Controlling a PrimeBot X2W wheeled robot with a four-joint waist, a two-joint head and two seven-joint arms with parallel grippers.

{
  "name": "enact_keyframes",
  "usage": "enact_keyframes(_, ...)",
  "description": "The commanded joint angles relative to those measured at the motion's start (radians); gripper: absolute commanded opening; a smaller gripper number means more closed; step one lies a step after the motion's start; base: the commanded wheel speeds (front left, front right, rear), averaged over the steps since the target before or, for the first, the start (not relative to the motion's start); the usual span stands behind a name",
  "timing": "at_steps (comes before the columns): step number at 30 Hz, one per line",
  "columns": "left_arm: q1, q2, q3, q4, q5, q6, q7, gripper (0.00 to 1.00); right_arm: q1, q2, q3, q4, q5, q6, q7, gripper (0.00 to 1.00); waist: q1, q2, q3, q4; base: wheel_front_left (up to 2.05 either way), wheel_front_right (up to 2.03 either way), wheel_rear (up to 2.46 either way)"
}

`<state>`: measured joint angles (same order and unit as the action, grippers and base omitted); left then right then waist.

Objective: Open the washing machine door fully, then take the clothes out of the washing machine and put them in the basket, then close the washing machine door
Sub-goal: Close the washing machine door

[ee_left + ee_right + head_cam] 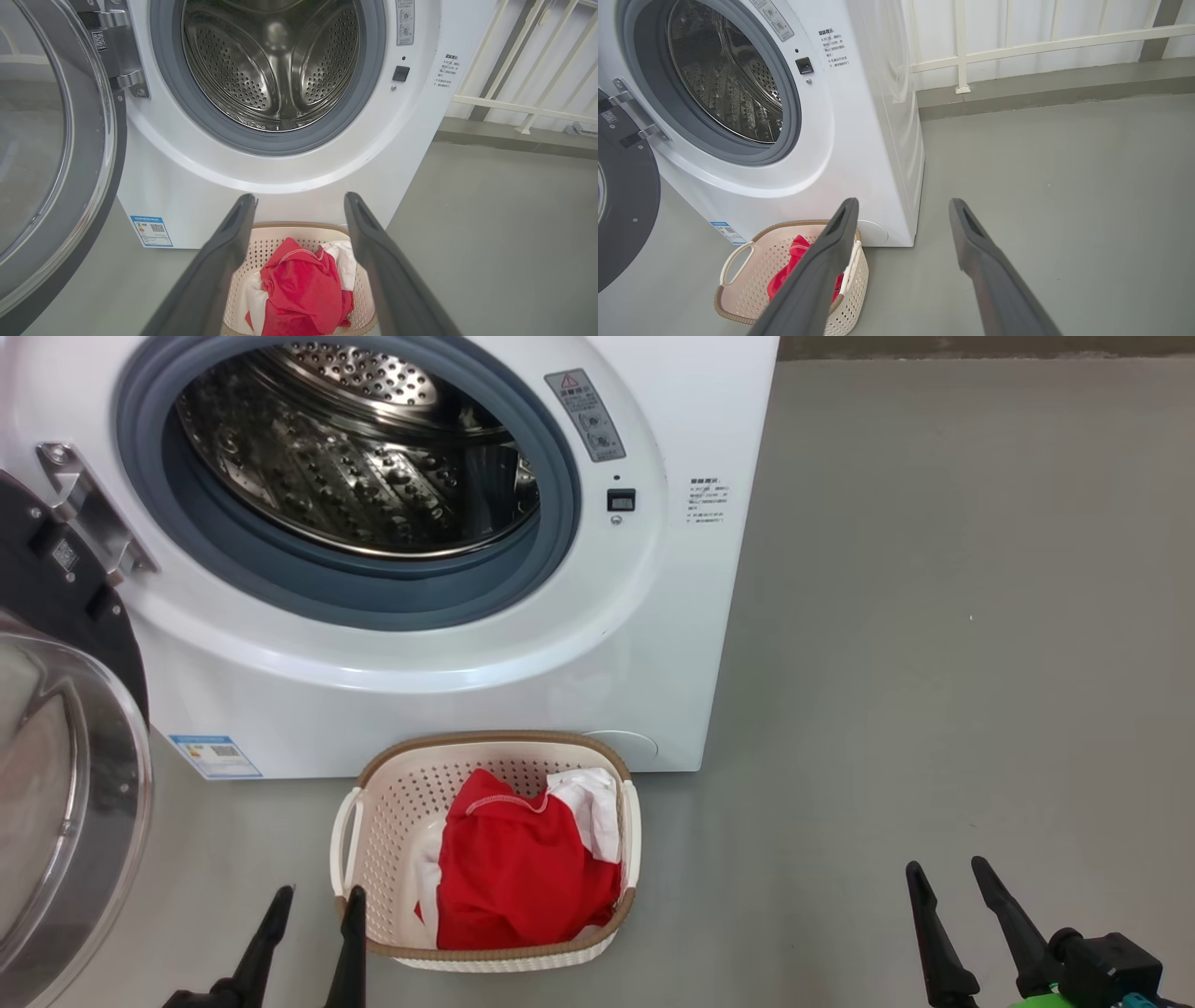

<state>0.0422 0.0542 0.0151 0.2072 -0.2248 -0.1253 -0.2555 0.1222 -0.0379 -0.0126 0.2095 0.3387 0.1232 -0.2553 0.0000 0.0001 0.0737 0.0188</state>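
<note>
Red-and-white fabric clothes in cream perforated plastic basket by white boxy washing machine; left gripper, right gripper spread, empty.

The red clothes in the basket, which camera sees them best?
The head view: it looks down into the basket, so the whole pile of red clothes shows. The left wrist view cuts off the pile's bottom. In the right wrist view a dark finger hides most of it.

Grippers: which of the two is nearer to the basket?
The left gripper: its open fingers stand right beside the cream basket. The right gripper, also open, is far off to the side, over the grey floor.
</note>
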Motion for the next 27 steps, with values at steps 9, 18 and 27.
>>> enact_keyframes(9,-0.022,0.002,0.053,0.0,-0.008,-0.005,-0.006,1.0,-0.01,-0.014,0.031,-0.025,-0.022,0.008,-0.006,1.0,0.0,-0.0001,-0.007,0.065,0.0,0.0,0.0)
enact_keyframes(18,-0.013,-0.003,0.069,0.028,-0.031,-0.005,-0.006,1.0,-0.009,-0.024,0.043,-0.02,-0.021,0.008,-0.006,1.0,0.0,-0.0001,-0.018,0.196,0.0,0.0,0.0)
enact_keyframes(27,0.006,-0.004,0.054,0.036,-0.072,0.007,-0.006,1.0,-0.002,-0.032,0.06,-0.011,-0.019,0.008,-0.006,1.0,0.0,-0.0001,-0.037,0.359,0.0,0.0,0.0)
